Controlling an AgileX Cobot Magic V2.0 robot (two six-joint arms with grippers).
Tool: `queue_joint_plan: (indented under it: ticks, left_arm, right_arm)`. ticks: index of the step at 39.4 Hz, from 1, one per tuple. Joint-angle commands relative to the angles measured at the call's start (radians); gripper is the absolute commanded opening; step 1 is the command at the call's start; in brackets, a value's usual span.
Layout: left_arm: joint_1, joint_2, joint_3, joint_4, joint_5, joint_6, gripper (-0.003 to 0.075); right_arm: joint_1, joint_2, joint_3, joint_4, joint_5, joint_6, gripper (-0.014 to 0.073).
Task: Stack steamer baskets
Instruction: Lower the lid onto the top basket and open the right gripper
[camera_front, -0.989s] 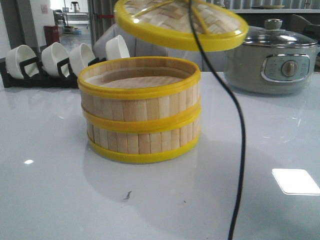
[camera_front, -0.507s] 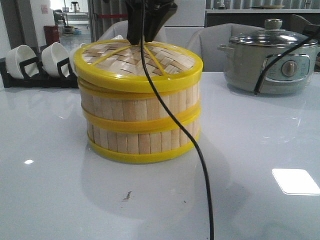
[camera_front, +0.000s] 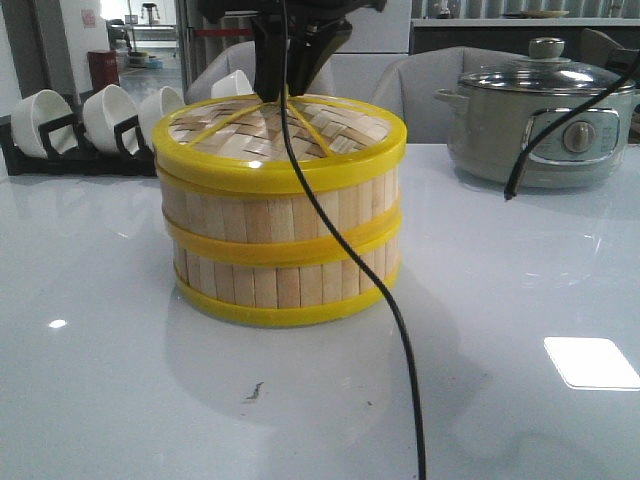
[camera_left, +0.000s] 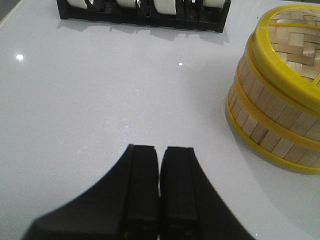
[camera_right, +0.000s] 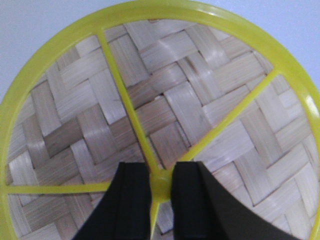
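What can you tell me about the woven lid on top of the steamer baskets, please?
The lid is round, of pale woven bamboo strips framed by a thick yellow rim, with yellow spokes meeting at a central hub. It sits level on the upper of the two stacked steamer baskets, covering it. The right gripper comes down from above, its black fingers either side of the hub. Nothing else touches it.

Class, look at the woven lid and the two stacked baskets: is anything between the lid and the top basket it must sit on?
Nothing visible. The lid rests on the stacked baskets, with the right pincer at its centre hub.
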Motion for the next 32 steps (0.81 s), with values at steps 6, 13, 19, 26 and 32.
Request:
queue_joint_plan:
  ticks: [6,13,19,26,32]
  left_arm:
    - [0.001,0.0,-0.028,-0.007,-0.087,-0.006,0.0085]
    - [0.001,0.0,-0.028,-0.007,-0.087,-0.006,0.0085]
    - [0.001,0.0,-0.028,-0.007,-0.087,-0.006,0.0085]
    - [0.001,0.0,-0.028,-0.007,-0.087,-0.006,0.0085]
    - [0.001,0.0,-0.028,-0.007,-0.087,-0.006,0.0085]
  right_arm:
    - [-0.003,-0.058,-0.036,0.0,-0.063,-0.007,0.0031]
    - [-0.003,-0.058,-0.036,0.0,-0.061,-0.006,0.0109]
    - [-0.003,-0.058,-0.036,0.0,-0.065,-0.005,0.0372]
    - [-0.003,-0.065,-0.036,0.0,-0.065,-0.005,0.0426]
    - [-0.003,-0.086,-0.036,0.0,-0.085,-0.005,0.0426]
